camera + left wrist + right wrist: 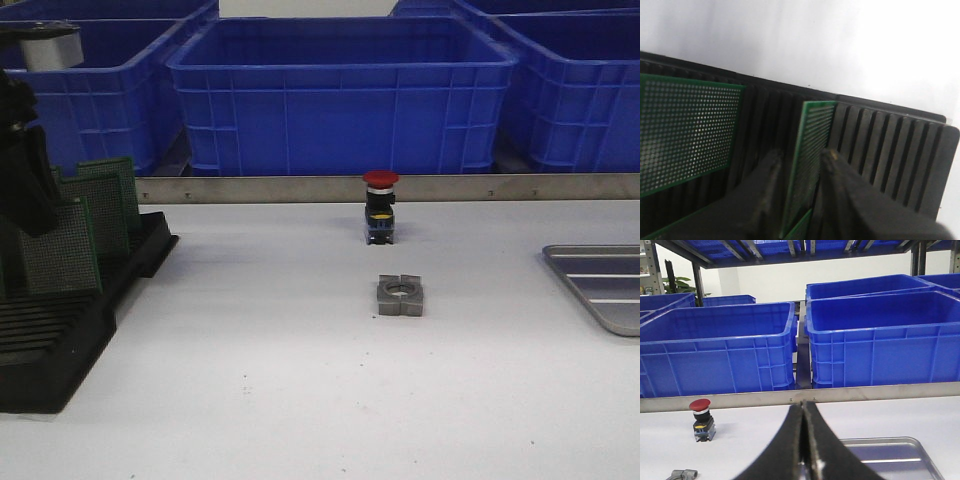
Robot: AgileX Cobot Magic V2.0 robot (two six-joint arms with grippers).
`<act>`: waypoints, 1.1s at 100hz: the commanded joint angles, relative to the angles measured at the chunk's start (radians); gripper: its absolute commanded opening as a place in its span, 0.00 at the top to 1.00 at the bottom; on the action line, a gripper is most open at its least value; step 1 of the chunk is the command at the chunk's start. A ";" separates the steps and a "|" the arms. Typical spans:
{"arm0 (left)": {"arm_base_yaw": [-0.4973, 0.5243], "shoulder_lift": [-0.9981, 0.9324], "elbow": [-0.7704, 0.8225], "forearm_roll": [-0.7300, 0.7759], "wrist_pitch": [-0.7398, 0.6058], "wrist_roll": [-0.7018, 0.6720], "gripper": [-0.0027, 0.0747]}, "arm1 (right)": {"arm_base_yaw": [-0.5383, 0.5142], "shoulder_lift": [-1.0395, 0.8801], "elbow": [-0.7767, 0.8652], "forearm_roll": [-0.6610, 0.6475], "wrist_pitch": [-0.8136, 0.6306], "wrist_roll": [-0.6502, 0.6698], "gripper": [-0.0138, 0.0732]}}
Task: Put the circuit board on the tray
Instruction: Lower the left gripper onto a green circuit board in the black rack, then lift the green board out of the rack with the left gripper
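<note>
My left gripper [801, 172] straddled a green perforated circuit board [812, 150] standing upright in the black slotted plastic rack [880, 145], fingers apparently closing on its edge to lift it. The shallow silver-grey metal tray [600, 285] waited well apart at the table's right; my right gripper [805, 440] hovered short of it, fingers pressed together, empty.

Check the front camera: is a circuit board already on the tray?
No. The tray at the table's right edge shows only its bare ribbed floor; the boards stand in the black rack.

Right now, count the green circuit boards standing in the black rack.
4 are visible in the front view, upright in the rack: rear board, middle board, front board, and a sliver of one partly behind the arm. The left arm may hide others.
</note>
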 commanded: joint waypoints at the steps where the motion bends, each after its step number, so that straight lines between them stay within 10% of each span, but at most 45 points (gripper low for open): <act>1: -0.003 -0.044 -0.029 -0.042 -0.002 -0.001 0.98 | 0.003 -0.017 0.004 0.000 -0.081 -0.005 0.92; 82: -0.014 -0.182 -0.157 -0.180 0.145 -0.062 0.99 | 0.003 -0.017 0.004 0.000 -0.081 -0.005 0.92; 110: -0.198 -0.262 -0.157 -0.283 0.145 -0.141 0.99 | 0.003 -0.017 0.004 0.000 -0.088 -0.005 0.92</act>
